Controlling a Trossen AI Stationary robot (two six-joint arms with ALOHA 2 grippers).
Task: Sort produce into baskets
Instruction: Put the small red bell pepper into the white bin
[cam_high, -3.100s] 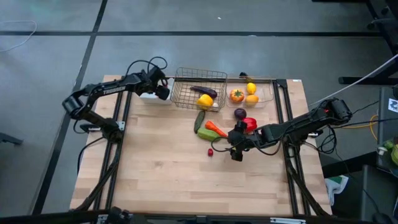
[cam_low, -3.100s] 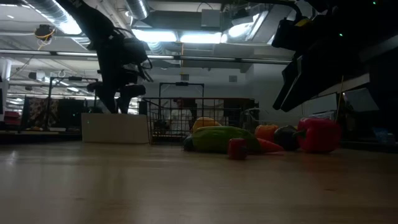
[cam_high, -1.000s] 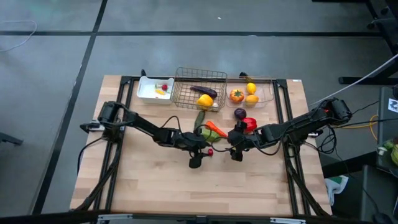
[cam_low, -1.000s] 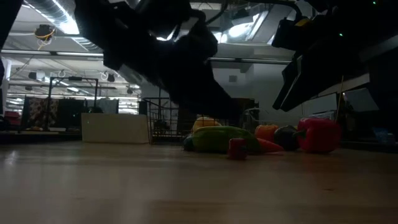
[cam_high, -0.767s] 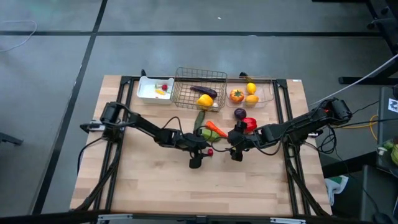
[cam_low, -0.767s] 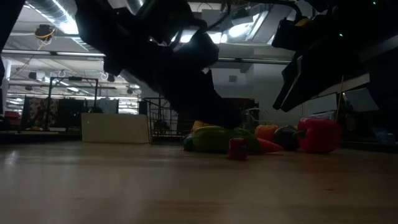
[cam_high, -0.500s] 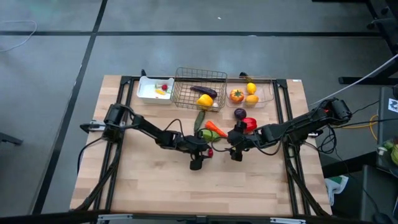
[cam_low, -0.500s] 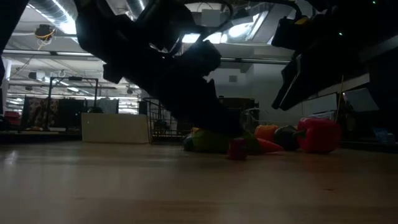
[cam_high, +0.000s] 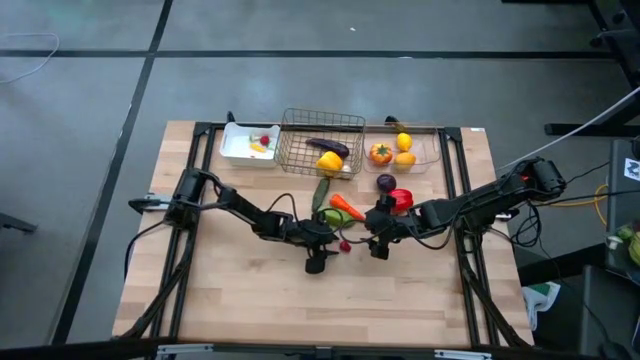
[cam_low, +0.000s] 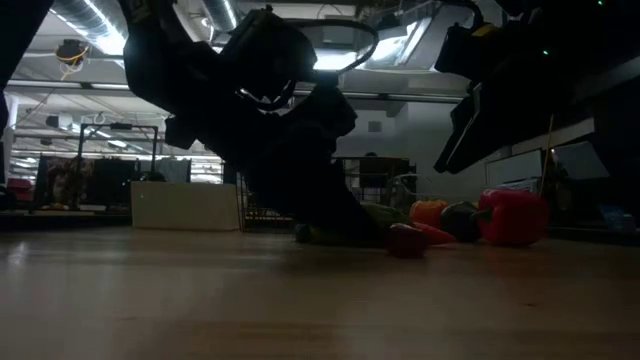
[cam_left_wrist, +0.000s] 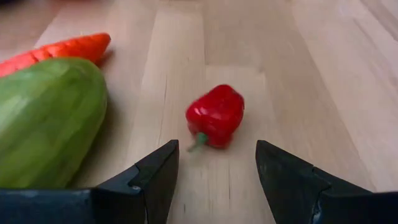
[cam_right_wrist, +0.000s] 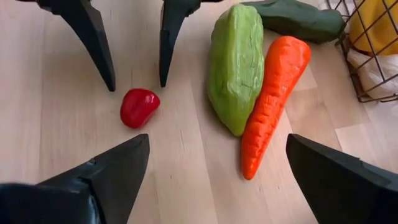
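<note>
1. Small red pepper (cam_left_wrist: 215, 116): glossy, lumpy plastic with a short green stem, lying on the pale wood-grain table (cam_high: 260, 290).
2. Left gripper (cam_high: 330, 246): fingers spread, both dark tapered tips low at the table. Pepper sits just ahead of the tips, centred on the gap and not touched.
3. Right gripper (cam_high: 377, 238): fingers spread wide and holding nothing, on the far side of the same pepper, facing the left gripper. Pepper lies between the two grippers.
4. Beside the pepper: a pale green gourd (cam_right_wrist: 235, 65), fat, smooth and faintly ribbed. A carrot (cam_right_wrist: 274, 88), orange and tapered, lies along the gourd's other side and touches it.
5. Dark green cucumber (cam_right_wrist: 297, 20): lies beyond the gourd, toward the wire basket (cam_high: 320, 142).
6. Wire basket: thin metal mesh, holding a yellow pepper (cam_high: 329, 161) and a dark eggplant (cam_high: 333, 147).
7. White tray (cam_high: 249, 146): shallow, left of the wire basket, with small red and yellow pieces inside.
8. Clear bin (cam_high: 405, 147): right of the wire basket, holding an orange fruit and two yellow ones.
9. Larger red pepper (cam_high: 401, 201) and purple onion (cam_high: 386, 182): on the table between the clear bin and the right gripper.
</note>
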